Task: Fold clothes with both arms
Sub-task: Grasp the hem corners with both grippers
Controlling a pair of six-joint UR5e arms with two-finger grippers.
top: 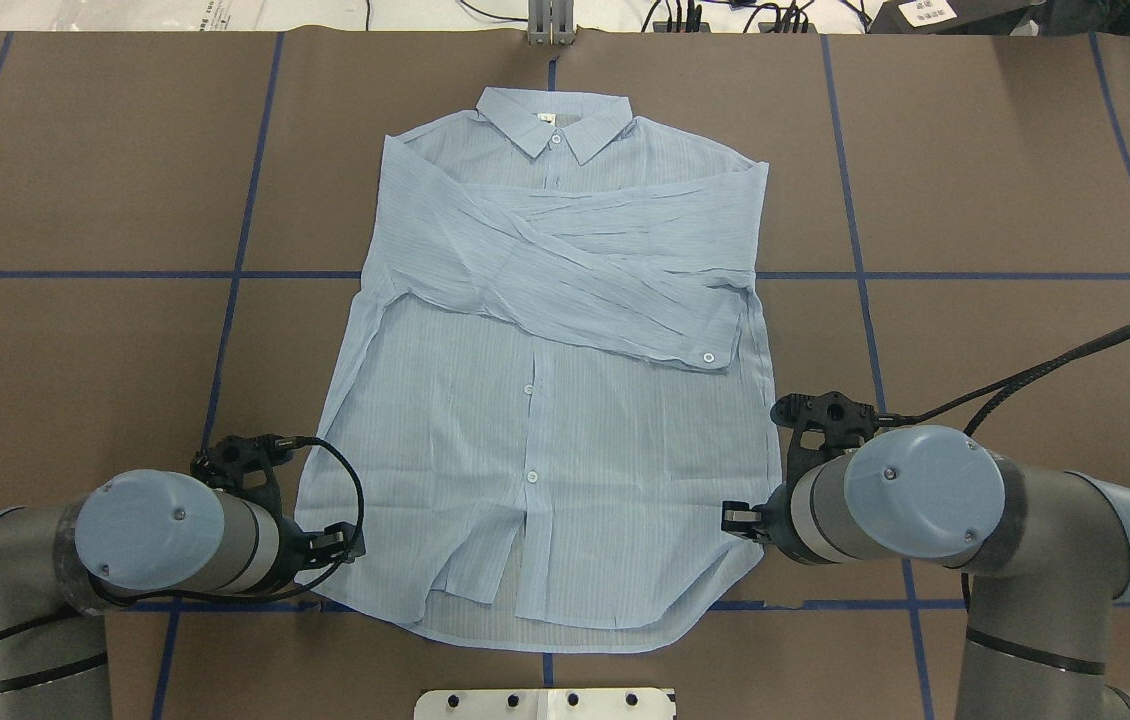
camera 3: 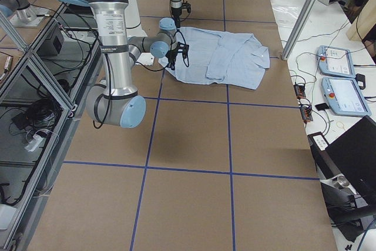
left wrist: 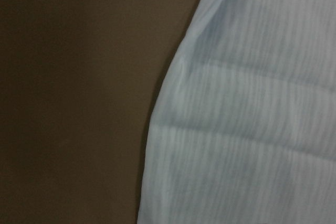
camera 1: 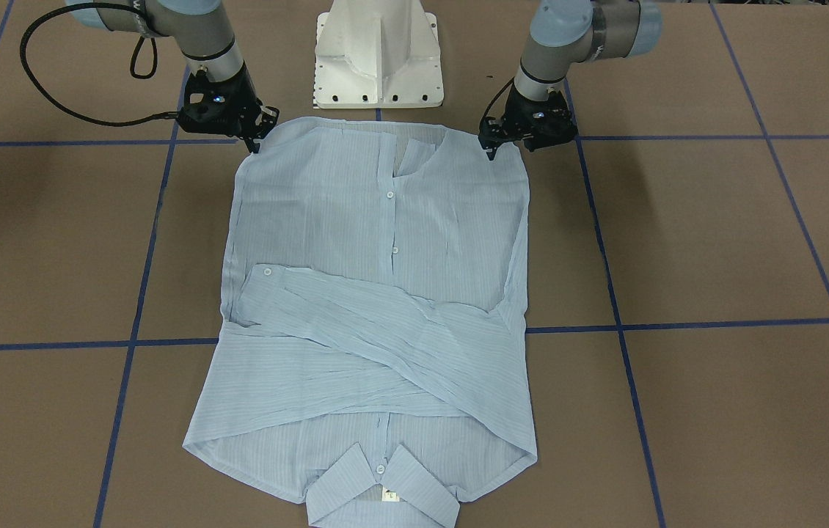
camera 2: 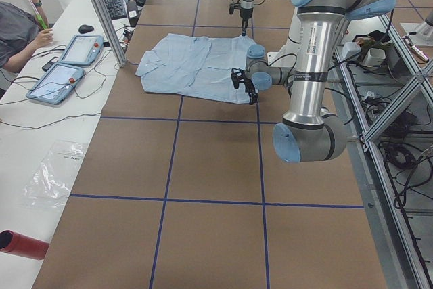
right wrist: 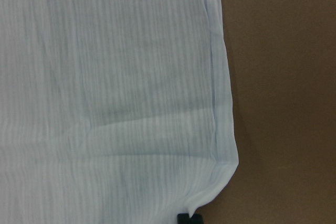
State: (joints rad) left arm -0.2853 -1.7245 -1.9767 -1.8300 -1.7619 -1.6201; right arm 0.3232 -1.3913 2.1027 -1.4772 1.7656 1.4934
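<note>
Both of my arms are stationed at the two hem corners of the shirt (top: 545,400), before the lengthwise fold. The shirt lies flat and front-up on the counter (top: 75,350). Its collar (top: 555,125) is on the side far from my base and its hem (top: 565,625) is nearest me. The two sleeves (top: 585,270) lie crossed over the chest, which leaves the body as a plain panel.

My left hand (camera 1: 494,143) sits low at one hem corner and my right hand (camera 1: 259,136) at the other. They are placed symmetrically so that the hem can be raised level and carried toward the collar without skewing.

Each wrist view shows only the shirt's edge against bare counter. In the right wrist view a small dark tip lies just at the corner of the cloth.

My right hand is shut, but I cannot tell whether my left hand is spread or closed on the fabric. The front-facing view shows its fingertips at the cloth but not the gap between them.

As I judge it, the step in hand is securing both corners. The fabric is thin and could slip or bunch if one side is pinched short.
</note>
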